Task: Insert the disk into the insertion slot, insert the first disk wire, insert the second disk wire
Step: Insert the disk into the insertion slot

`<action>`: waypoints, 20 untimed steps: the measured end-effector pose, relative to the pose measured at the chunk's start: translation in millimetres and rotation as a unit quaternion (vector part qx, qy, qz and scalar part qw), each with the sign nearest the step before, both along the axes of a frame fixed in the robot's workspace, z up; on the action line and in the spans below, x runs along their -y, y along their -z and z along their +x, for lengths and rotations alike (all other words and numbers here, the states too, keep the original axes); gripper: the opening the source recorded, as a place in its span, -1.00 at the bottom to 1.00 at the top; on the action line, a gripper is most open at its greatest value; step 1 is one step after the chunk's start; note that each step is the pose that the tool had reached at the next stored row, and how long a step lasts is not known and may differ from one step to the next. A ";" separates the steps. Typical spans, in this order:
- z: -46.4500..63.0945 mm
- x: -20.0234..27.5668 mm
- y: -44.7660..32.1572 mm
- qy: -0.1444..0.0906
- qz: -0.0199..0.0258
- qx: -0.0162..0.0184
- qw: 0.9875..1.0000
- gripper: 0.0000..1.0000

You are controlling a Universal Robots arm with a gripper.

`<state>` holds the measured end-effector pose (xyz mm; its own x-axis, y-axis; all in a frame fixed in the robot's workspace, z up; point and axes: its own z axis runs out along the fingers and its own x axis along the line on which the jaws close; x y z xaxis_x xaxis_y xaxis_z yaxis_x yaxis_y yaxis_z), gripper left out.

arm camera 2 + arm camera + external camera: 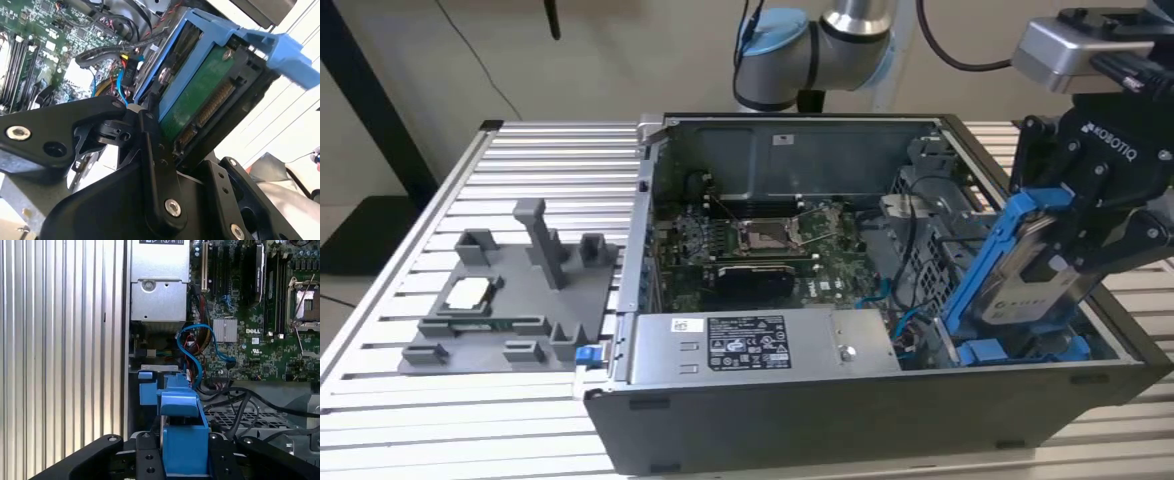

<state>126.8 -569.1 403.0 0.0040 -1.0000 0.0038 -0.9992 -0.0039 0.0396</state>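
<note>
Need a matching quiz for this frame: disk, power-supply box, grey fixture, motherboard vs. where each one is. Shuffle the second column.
Column 1
1. disk
2. power-supply box
3. grey fixture
4. motherboard

Column 2
A. outside the case, on the slatted table, at the exterior view's left
B. flat on the case floor, around the middle
C. clamped in the gripper, tilted, at the case's end on the exterior view's right
D. inside the case, along the wall nearest the exterior camera

Pairs: 1-C, 2-D, 3-A, 4-B
</note>
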 end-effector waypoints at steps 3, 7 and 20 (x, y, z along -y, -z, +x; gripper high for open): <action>0.2 0.0 0.4 0.000 0.002 0.000 1.000 -0.35; 1.2 0.0 -1.2 0.000 0.003 -0.005 1.000 -0.35; 11.9 0.1 -3.6 0.000 0.002 -0.036 0.999 -0.35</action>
<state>138.7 -569.2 406.6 0.0043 -1.0000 -0.0015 -0.9938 -0.0044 0.1107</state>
